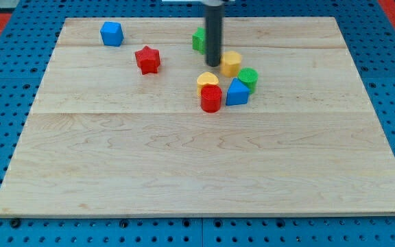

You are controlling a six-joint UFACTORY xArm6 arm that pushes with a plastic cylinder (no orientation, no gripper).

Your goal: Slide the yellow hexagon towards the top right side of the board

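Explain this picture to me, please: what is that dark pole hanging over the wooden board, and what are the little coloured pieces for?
The pole is the end of a robot arm. It has no hand, and holds nothing; its lower end, my tip, slides on the wooden board and shoves blocks along. The one camera looks down at the board from its near edge. My tip stands just left of the yellow hexagon, which it is to push toward the top right. A green block is partly hidden behind the rod. Below sit a green cylinder, blue block, red cylinder and yellow block. Farther left are a red star and blue cube.
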